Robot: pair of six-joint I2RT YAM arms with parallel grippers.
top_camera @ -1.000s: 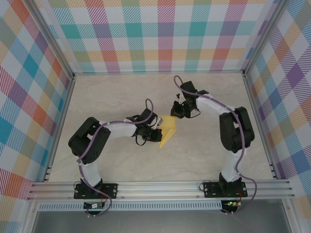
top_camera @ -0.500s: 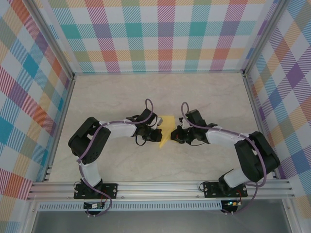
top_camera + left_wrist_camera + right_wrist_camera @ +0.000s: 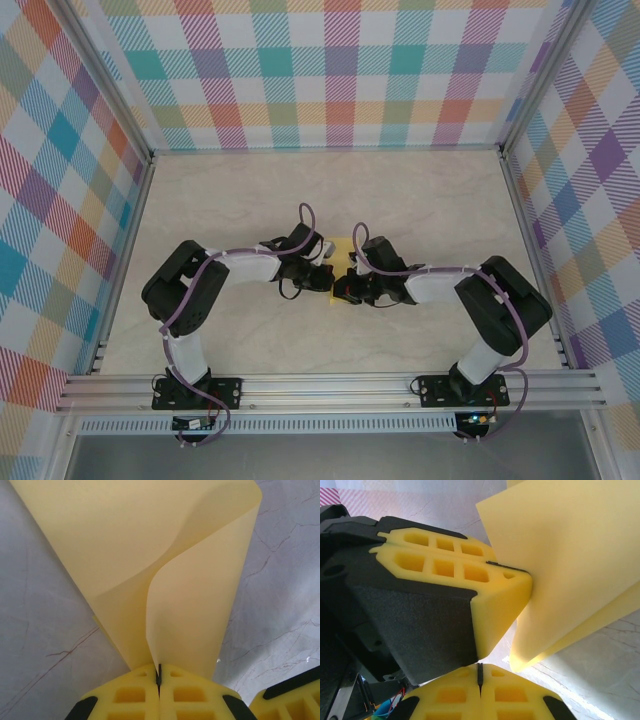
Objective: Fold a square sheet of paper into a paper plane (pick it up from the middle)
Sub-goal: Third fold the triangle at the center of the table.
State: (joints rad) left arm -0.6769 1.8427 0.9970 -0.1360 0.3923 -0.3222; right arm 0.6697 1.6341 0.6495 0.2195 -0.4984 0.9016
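- Plainly, the yellow sheet of paper (image 3: pixel 150 555) was folded into a tapering wedge. Its narrow end was pinched in the left gripper (image 3: pixel 159 674), and its wide, loosely curled end fanned away from those fingers.
- From above, its long axis ran near to far across the middle of the table (image 3: pixel 430 200). The narrow end pointed toward the arm bases, tilted slightly left, and the broad end faced the back wall.
- The left gripper was clenched on that narrow end.
- The right gripper (image 3: pixel 480 676) was closed, its pads pressed together with nothing between them. It sat tight against the left gripper, and the paper's lower corner lay just beside it.
- Compared with a second earlier, the right arm had swung from the far side of the paper round to its near end. It now covered much of the sheet in the top view.
- The left arm and the paper had kept their place.
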